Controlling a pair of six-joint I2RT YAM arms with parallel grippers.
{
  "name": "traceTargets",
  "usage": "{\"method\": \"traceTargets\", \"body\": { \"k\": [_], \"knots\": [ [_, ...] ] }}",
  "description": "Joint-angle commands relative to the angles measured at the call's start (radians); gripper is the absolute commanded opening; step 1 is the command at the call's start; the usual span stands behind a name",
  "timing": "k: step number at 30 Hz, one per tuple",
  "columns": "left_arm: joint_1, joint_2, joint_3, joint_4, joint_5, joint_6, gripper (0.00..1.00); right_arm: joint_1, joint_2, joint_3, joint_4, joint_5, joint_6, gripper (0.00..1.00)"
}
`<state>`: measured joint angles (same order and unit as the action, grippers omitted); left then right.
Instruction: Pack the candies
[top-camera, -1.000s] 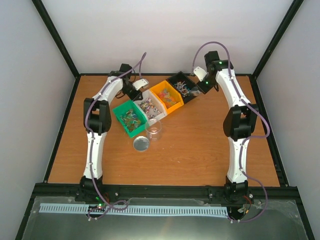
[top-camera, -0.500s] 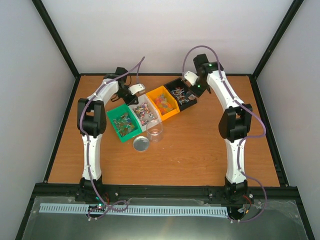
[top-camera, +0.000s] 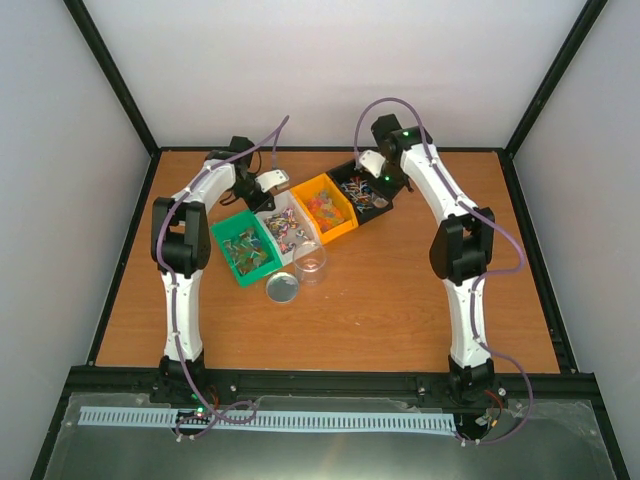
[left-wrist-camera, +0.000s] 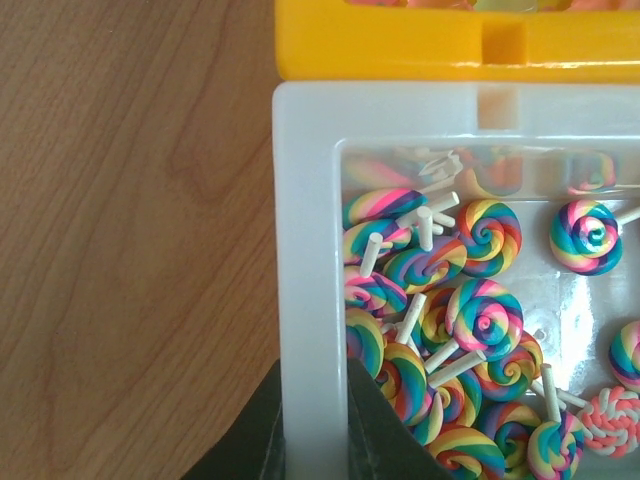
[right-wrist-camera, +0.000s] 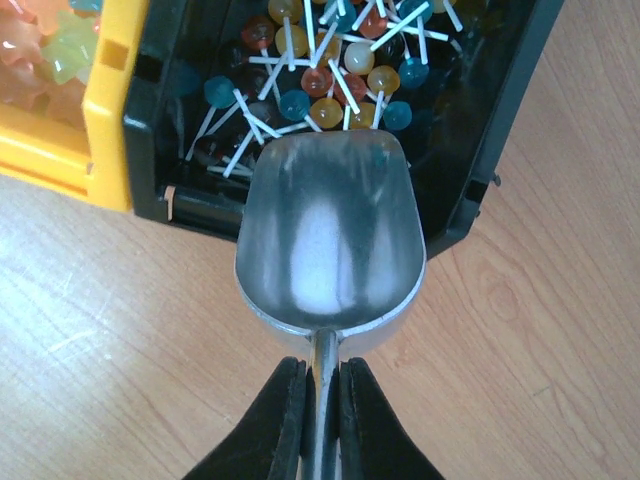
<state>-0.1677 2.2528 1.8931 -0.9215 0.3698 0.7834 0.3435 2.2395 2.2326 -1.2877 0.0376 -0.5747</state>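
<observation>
The candies lie sorted in a row of small bins. Rainbow swirl lollipops (left-wrist-camera: 470, 310) fill the white bin (left-wrist-camera: 305, 200), and round lollipops (right-wrist-camera: 320, 70) on white sticks fill the black bin (right-wrist-camera: 500, 120). My left gripper (left-wrist-camera: 315, 375) is shut on the white bin's far wall, one finger outside and one inside. My right gripper (right-wrist-camera: 321, 372) is shut on the handle of a metal scoop (right-wrist-camera: 330, 230). The scoop is empty and its tip reaches over the black bin's near edge. From above, the left gripper (top-camera: 268, 198) is at the white bin (top-camera: 285, 222) and the right gripper (top-camera: 376, 176) at the black bin (top-camera: 362, 190).
A green bin (top-camera: 245, 248) and a yellow bin (top-camera: 326, 206) of candies flank the white one. A clear jar (top-camera: 310, 262) stands open just in front of the row, with its round silver lid (top-camera: 283, 288) lying beside it. Bare wooden table lies on the right and near sides.
The left arm has pulled the row of bins a little to the left and toward the front. The right arm has swung left with the scoop to the black bin.
</observation>
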Motion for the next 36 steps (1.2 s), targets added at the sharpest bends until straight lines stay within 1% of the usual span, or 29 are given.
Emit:
{"method": "traceTargets", "body": {
  "k": [1, 9, 12, 16, 22, 26, 28, 34, 36],
  "knots": [
    [-0.004, -0.047, -0.001, -0.007, -0.014, 0.041, 0.01, 0.008, 0.07, 0.042, -0.025, 0.001, 0.035, 0.03],
    [-0.007, -0.051, -0.004, -0.011, -0.022, 0.05, 0.01, 0.005, 0.127, 0.038, 0.028, -0.079, 0.047, 0.03],
    [-0.007, -0.053, -0.007, -0.011, -0.025, 0.058, 0.01, 0.001, 0.12, -0.002, 0.086, -0.129, 0.058, 0.03],
    [-0.007, -0.048, -0.004, -0.013, -0.029, 0.062, 0.01, -0.005, 0.089, -0.119, 0.214, -0.192, 0.077, 0.03],
    [-0.007, -0.039, -0.003, -0.036, -0.02, 0.072, 0.01, -0.029, 0.017, -0.312, 0.472, -0.298, 0.123, 0.03],
    [-0.007, -0.035, -0.011, -0.045, -0.028, 0.099, 0.01, -0.035, -0.05, -0.469, 0.629, -0.35, 0.107, 0.03],
    [-0.008, -0.03, -0.005, -0.048, -0.027, 0.109, 0.01, -0.035, -0.061, -0.504, 0.674, -0.372, 0.086, 0.03],
    [-0.008, -0.005, 0.038, -0.067, -0.013, 0.12, 0.01, -0.037, -0.023, -0.524, 0.763, -0.386, 0.094, 0.03],
    [-0.007, -0.002, 0.043, -0.071, -0.011, 0.125, 0.01, -0.041, -0.028, -0.558, 0.82, -0.4, 0.097, 0.03]
  ]
}}
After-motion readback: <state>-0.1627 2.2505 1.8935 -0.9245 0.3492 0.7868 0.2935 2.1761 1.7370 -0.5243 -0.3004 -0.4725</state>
